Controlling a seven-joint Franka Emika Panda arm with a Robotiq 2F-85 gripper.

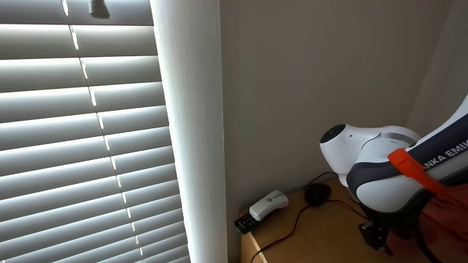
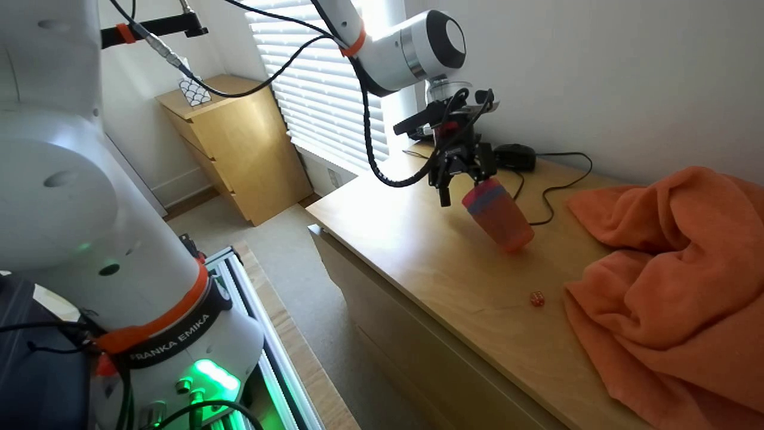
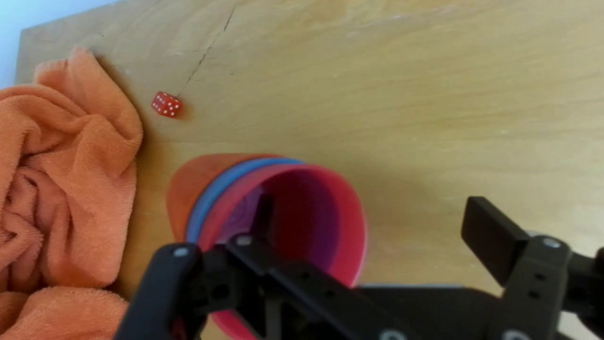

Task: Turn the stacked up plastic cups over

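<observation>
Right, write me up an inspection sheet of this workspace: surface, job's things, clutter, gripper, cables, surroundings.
Surface: wood top; thin dark line on it in the wrist view.
Job's things: cups nested and tilted, mouth end raised; whether the base touches the wood, cannot tell.
Clutter: die near the orange cloth; white handset partly over a black remote; black unit near the wall.
Gripper: open, one finger inside the cups, the other outside and apart from them.
Cables: thin cord from the black unit to the top's edge; thicker cable looping down near the gripper.
Surroundings: backlit blinds; drawers.
</observation>
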